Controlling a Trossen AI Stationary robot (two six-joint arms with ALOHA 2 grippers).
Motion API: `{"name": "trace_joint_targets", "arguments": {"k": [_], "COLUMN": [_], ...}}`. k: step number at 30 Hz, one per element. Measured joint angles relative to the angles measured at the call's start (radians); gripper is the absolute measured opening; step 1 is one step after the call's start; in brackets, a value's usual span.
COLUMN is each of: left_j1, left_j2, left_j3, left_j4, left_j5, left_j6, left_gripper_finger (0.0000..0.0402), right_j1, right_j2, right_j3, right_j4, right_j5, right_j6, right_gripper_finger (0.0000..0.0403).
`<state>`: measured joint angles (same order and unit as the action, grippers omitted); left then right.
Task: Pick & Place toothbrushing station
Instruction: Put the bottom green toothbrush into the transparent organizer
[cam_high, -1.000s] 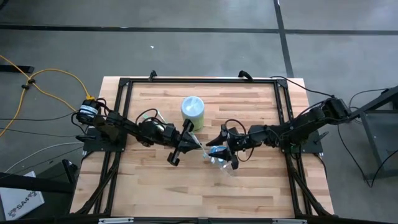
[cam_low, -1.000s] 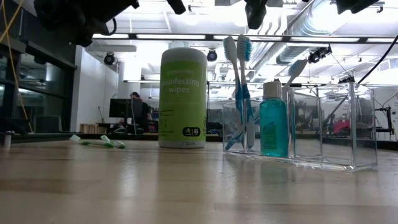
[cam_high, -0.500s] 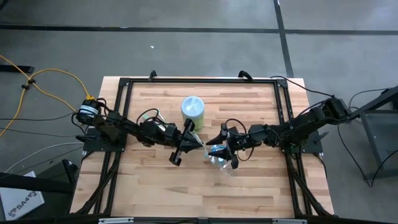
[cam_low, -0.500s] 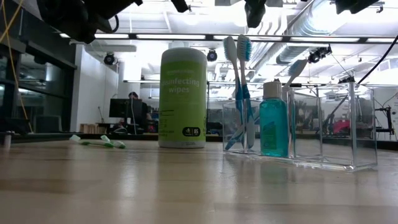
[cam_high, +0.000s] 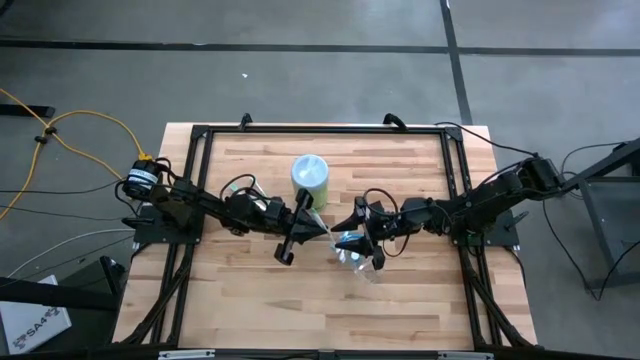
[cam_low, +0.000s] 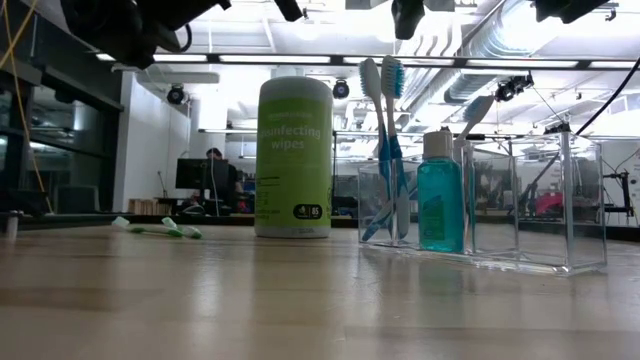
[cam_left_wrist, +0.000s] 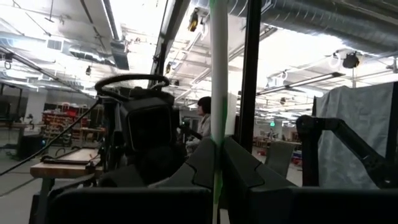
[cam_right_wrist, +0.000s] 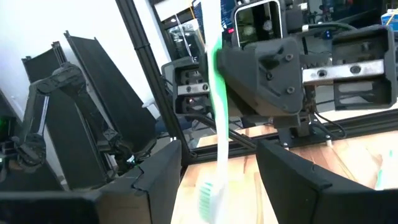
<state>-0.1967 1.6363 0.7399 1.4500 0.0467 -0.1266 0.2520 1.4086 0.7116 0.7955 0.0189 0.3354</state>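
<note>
My left gripper (cam_high: 316, 232) is over the table's middle and is shut on a slim green-white toothbrush (cam_left_wrist: 218, 74). My right gripper (cam_high: 347, 238) faces it from the right and is open. Its two fingers stand on either side of the toothbrush's bristle end (cam_right_wrist: 206, 198); I cannot tell whether they touch it. The clear plastic container (cam_low: 520, 210) stands on the table below the right gripper. It holds blue-white toothbrushes (cam_low: 385, 140) upright and a teal bottle (cam_low: 440, 205). My left gripper pinches the toothbrush's handle (cam_left_wrist: 217, 134) between its two fingers. The fingers come level from the table's left and lie across the handle. The toothbrush is lifted clear of the table, and its long part rises above the fingers.
A green can of disinfecting wipes (cam_high: 310, 175) stands just beyond the grippers. Green-white toothbrushes (cam_low: 155, 228) lie on the wood at the left. A black frame (cam_high: 320, 130) borders the table. People and benches show in the room behind.
My left gripper has stayed almost in place, with the toothbrush still in its hold.
</note>
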Motion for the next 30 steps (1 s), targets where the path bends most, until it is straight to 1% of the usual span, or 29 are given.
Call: {"name": "trace_joint_targets", "arguments": {"k": [10, 16, 19, 23, 30], "left_j1": [0.000, 0.000, 0.000, 0.000, 0.000], "left_j2": [0.001, 0.001, 0.001, 0.001, 0.001], "left_j3": [0.034, 0.040, 0.041, 0.041, 0.041], "left_j4": [-0.043, -0.052, -0.059, -0.060, -0.058], "left_j5": [0.000, 0.001, 0.001, 0.001, 0.001], "left_j6": [0.018, 0.022, 0.022, 0.023, 0.024], "left_gripper_finger": [0.0003, 0.0003, 0.0003, 0.0003, 0.0003], "right_j1": [-0.004, -0.026, -0.031, -0.032, -0.032], "right_j2": [0.000, 0.000, 0.000, 0.000, 0.000], "right_j3": [0.000, 0.000, 0.000, 0.000, 0.000], "right_j4": [0.003, 0.002, 0.002, 0.002, 0.001], "right_j5": [0.000, -0.026, -0.044, -0.076, -0.098], "right_j6": [-0.004, 0.002, 0.003, 0.010, 0.010], "right_gripper_finger": [0.0200, 0.0193, 0.0173, 0.0136, 0.0075]}}
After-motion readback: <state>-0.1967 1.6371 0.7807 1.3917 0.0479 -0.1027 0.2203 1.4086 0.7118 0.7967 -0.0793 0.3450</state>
